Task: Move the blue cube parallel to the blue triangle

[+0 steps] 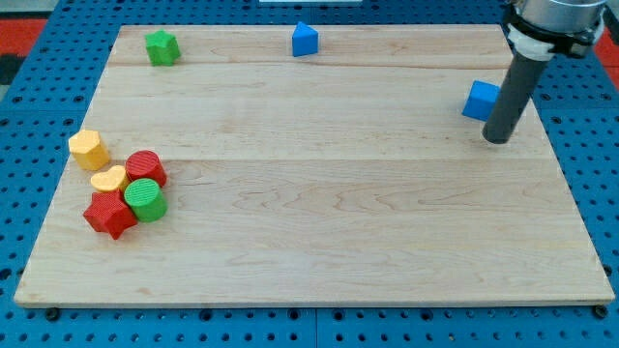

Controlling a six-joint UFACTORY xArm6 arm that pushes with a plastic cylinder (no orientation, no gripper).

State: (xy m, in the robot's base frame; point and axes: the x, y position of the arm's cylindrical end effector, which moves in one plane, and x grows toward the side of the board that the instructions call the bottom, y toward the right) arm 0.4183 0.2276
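The blue cube [479, 100] lies near the board's right edge, in the upper part of the view. The blue triangle [305, 40] sits at the view's top, near the middle of the board's far edge. My tip [496, 138] rests on the board just right of and slightly below the blue cube; the rod hides the cube's right edge, and I cannot tell whether it touches the cube.
A green star-shaped block [162, 46] sits at the top left. At the left a cluster holds a yellow block [87, 148], a yellow heart [108, 180], a red cylinder [147, 167], a green cylinder [145, 199] and a red star [109, 215]. The wooden board [319, 242] ends in a blue pegboard.
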